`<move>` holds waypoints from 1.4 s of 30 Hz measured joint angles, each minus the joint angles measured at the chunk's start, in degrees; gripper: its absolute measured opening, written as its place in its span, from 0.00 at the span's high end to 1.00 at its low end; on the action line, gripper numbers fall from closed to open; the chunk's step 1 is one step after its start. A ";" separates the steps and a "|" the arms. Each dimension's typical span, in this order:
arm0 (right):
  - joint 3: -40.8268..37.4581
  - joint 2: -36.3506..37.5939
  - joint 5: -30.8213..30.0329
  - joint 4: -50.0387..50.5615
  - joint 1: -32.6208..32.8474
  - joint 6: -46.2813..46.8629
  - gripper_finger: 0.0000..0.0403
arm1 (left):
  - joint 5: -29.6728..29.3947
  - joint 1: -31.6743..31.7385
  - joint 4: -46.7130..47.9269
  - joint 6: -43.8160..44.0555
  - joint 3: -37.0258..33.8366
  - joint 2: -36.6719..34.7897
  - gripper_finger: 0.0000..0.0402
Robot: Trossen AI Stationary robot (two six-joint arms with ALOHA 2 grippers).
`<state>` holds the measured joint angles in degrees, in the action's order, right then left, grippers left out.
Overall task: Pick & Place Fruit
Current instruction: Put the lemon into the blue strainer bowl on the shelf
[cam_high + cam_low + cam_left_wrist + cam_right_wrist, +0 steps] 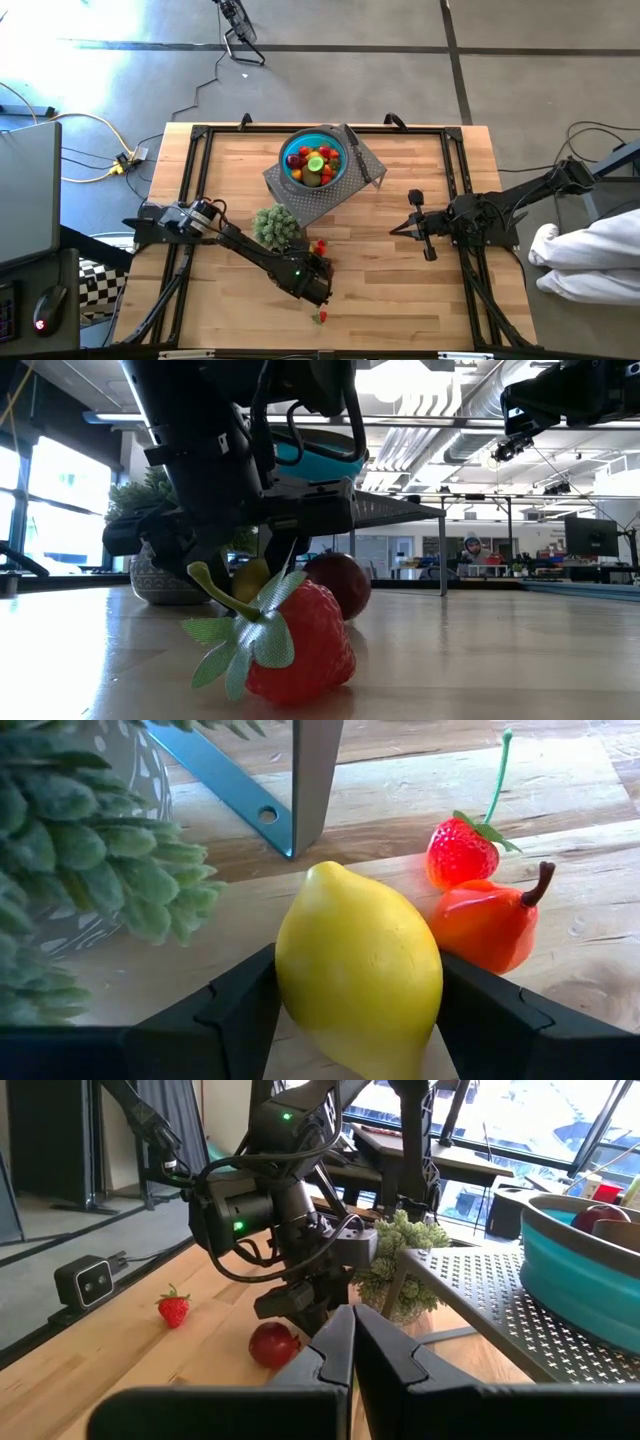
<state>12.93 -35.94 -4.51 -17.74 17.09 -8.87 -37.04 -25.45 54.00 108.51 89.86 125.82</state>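
Observation:
A yellow lemon (pixel 355 960) sits between the fingers of my left gripper (pixel 355 990), which is shut on it near the table's middle (pixel 316 268), beside a potted plant (pixel 277 225). Just beyond it a strawberry (pixel 460 852) and a red pear (pixel 488 925) lie on the wood. Another strawberry (pixel 300 640) lies on its side near the table's near edge (pixel 320 317). A blue bowl (pixel 340 172) full of fruit stands on a grey perforated stand. My right gripper (pixel 352 1330) hovers shut over the table's right half (pixel 398 228). My left gripper pinches the lemon across its middle, one finger (pixel 240 1010) on the lemon's one side (pixel 292 970) and the other finger (pixel 485 1010) on the opposite side. The fingers point toward the table's far side. The lemon rests on the wood and is not lifted.
The grey stand (pixel 300 200) has legs (pixel 312 780) close ahead of the lemon, and a black-handled knife (pixel 362 158) lies on it beside the bowl. The plant's pot (pixel 90 830) stands near the left gripper. Bare wood lies between the two arms. A person in white sits beyond the right edge (pixel 590 255).

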 joint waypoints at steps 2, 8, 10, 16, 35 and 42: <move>0.00 0.00 0.00 0.01 0.00 0.01 0.99 | -0.02 0.00 0.02 0.00 0.00 0.00 0.42; 0.00 0.00 0.00 0.02 0.01 0.01 0.99 | -1.70 0.00 -0.24 0.08 -0.09 0.07 0.42; 0.00 0.00 0.00 0.01 0.00 0.01 0.99 | -2.40 0.00 -0.48 0.15 -0.11 0.11 0.42; 0.00 -0.02 0.00 0.02 -0.01 0.01 0.99 | -2.82 0.02 -0.72 1.44 -0.13 0.13 0.42; 0.00 0.00 0.01 0.05 -0.01 0.03 0.99 | -1.78 0.02 -1.06 1.70 -0.13 0.07 0.50; 0.00 0.00 0.01 0.54 -0.01 0.03 0.99 | -0.25 0.02 -1.56 1.68 -0.11 -0.01 0.46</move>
<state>12.93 -35.94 -4.50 -17.20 17.08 -8.85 -37.29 -25.43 52.44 110.19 89.75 125.81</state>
